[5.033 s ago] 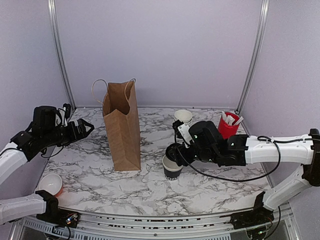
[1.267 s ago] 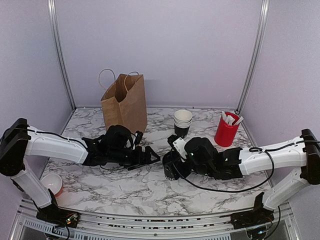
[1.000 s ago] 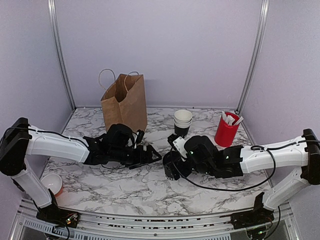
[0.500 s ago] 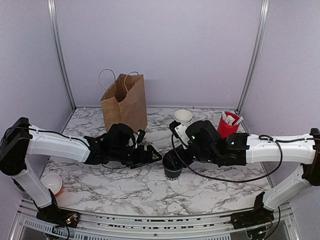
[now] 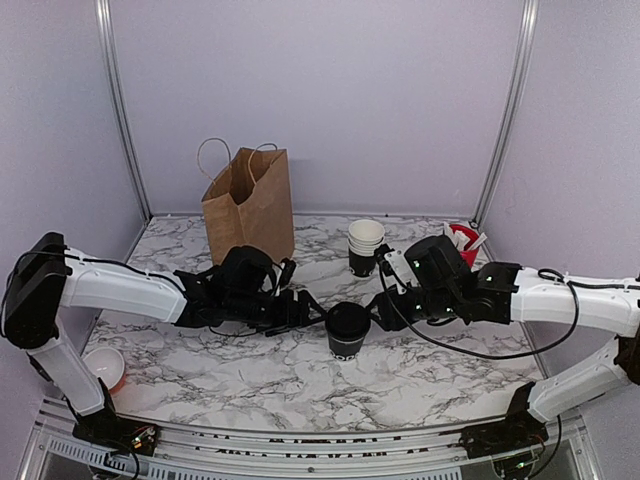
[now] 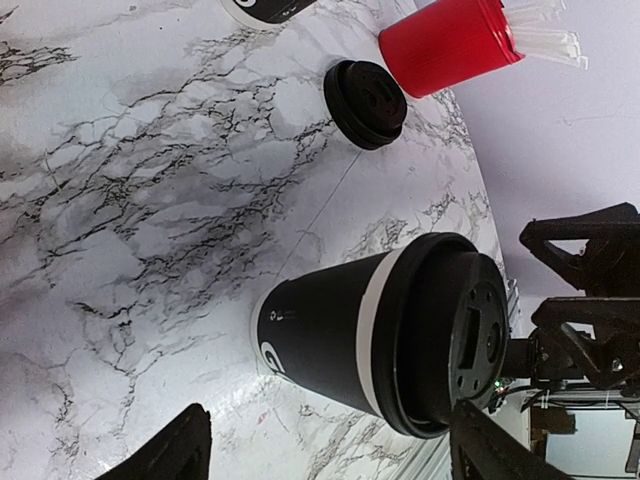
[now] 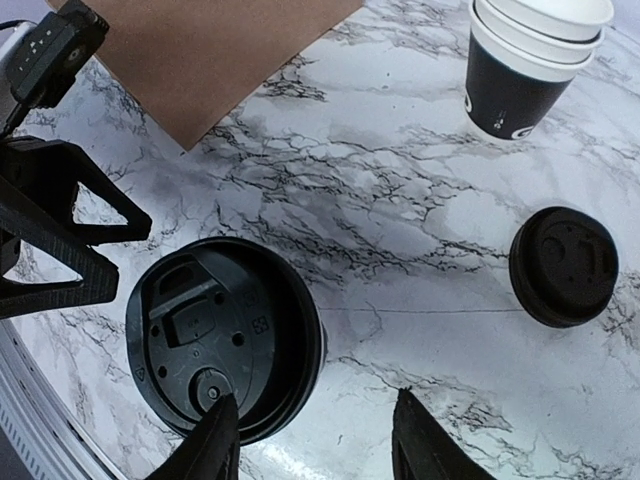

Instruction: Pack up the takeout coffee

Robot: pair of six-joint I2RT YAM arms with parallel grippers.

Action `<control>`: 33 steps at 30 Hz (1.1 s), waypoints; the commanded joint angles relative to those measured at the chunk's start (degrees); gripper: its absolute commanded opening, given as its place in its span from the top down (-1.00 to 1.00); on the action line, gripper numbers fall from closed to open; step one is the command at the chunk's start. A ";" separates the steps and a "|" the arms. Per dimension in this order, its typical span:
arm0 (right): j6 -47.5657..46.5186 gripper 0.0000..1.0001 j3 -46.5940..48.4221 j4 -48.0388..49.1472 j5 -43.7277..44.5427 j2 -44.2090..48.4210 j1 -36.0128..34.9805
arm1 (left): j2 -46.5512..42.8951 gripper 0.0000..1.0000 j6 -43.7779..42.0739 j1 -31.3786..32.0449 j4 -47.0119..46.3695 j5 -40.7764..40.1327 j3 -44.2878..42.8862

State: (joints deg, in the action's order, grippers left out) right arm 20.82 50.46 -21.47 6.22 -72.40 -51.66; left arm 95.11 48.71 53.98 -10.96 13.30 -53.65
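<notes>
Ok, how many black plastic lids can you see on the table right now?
2. One lid sits on the takeout coffee mid-table. The other, a loose lid, lies flat on the marble near the stack of cups and the red cup. The arms could hide more.

Stretches the left arm (image 5: 120, 290) low and flat toward mid-table with the left gripper (image 5: 303, 310) spread wide, and faces it with the right arm (image 5: 560, 300), its right gripper (image 5: 383, 303) tilted downward, fingers parted.
</notes>
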 commanded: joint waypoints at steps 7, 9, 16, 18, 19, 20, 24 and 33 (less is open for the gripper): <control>2.12 0.10 -0.77 -0.16 -3.20 -0.11 2.12 | 1.50 -0.64 -0.98 0.34 1.17 0.60 -1.92; 2.25 0.14 -0.96 -0.06 -3.09 -0.19 2.31 | 1.65 -0.63 -0.98 0.32 1.08 0.50 -1.82; 2.32 0.19 -1.97 1.39 -3.79 -0.96 2.82 | 2.05 -0.62 -0.86 0.34 0.78 0.50 -1.64; 2.26 0.19 -2.19 2.05 -3.93 -1.20 2.85 | 2.30 -0.61 -0.90 0.36 0.77 0.43 -1.64; 2.22 0.19 -2.20 2.19 -4.02 -1.31 2.85 | 2.48 -0.60 -0.85 0.32 0.77 0.48 -1.64; 2.21 0.19 -2.20 2.27 -4.06 -1.43 2.81 | 2.60 -0.59 -0.87 0.38 0.69 0.50 -1.64; 2.12 0.19 -2.55 2.72 -4.19 -1.73 2.90 | 3.27 -0.55 -0.89 0.44 0.59 0.59 -1.71; 2.25 0.19 -3.91 3.31 -5.06 -2.64 3.12 | 4.02 -0.50 -0.83 0.82 0.62 0.50 -1.90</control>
State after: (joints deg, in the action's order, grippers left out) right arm 22.59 47.37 -18.96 1.76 -74.26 -49.06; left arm 98.06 48.60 54.35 -11.05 13.52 -54.57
